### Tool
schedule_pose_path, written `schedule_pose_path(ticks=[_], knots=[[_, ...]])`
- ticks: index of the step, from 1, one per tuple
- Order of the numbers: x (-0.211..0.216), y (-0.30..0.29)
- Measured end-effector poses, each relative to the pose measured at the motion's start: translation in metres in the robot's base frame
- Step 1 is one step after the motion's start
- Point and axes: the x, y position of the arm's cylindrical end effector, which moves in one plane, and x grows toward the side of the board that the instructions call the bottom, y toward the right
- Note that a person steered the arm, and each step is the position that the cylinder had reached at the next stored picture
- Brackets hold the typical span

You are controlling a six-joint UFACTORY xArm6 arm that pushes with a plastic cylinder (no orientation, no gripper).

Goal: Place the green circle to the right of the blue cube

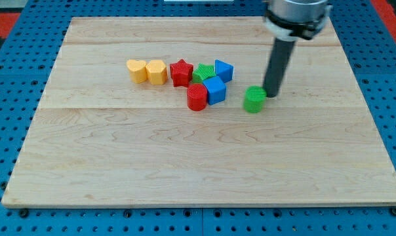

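Observation:
The green circle is a short green cylinder right of the block cluster. The blue cube sits to its left, with a gap between them. My tip stands just right of the green circle and slightly above it in the view, touching or nearly touching it. The rod rises to the arm's head at the view's top.
The cluster holds a red cylinder, a red star, a green star and a blue triangular block. A yellow heart and a yellow block lie to its left. The wooden board ends in blue pegboard.

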Motion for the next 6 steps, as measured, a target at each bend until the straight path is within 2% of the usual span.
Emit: schedule_pose_path(ticks=[1, 2, 3, 4, 5, 6], knots=[[0.048, 0.008], [0.064, -0.011], [0.038, -0.049], [0.021, -0.062], [0.042, -0.06], [0.048, -0.032]])
